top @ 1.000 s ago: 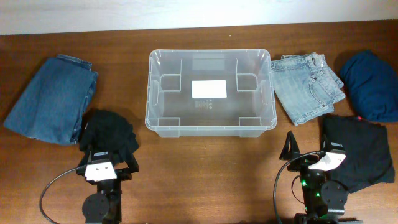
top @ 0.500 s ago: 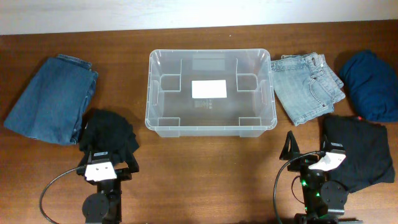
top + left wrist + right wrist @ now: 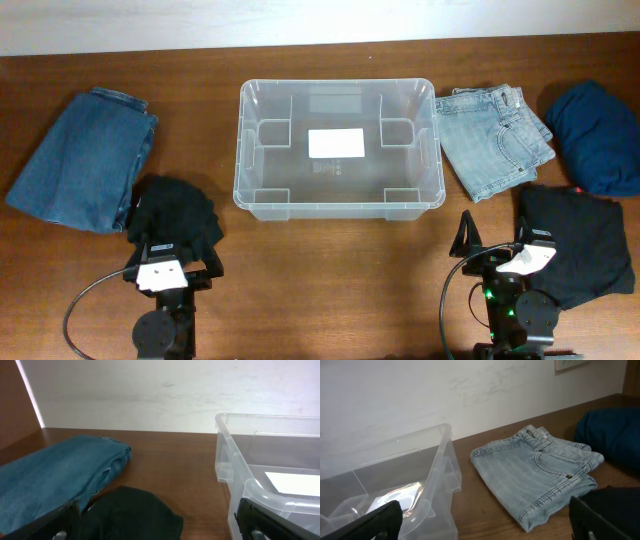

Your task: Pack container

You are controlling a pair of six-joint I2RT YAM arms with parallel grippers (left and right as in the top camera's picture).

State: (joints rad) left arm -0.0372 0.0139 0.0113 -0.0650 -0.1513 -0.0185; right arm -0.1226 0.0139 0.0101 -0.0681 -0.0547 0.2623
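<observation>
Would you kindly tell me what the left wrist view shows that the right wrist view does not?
Only the left wrist view: folded dark blue jeans and a crumpled black garment nearer the camera, both left of the tub. Only the right wrist view: folded light blue jeans and a navy garment beyond them, both right of the tub. Both views share the clear plastic container, the brown wooden table and the white wall.
</observation>
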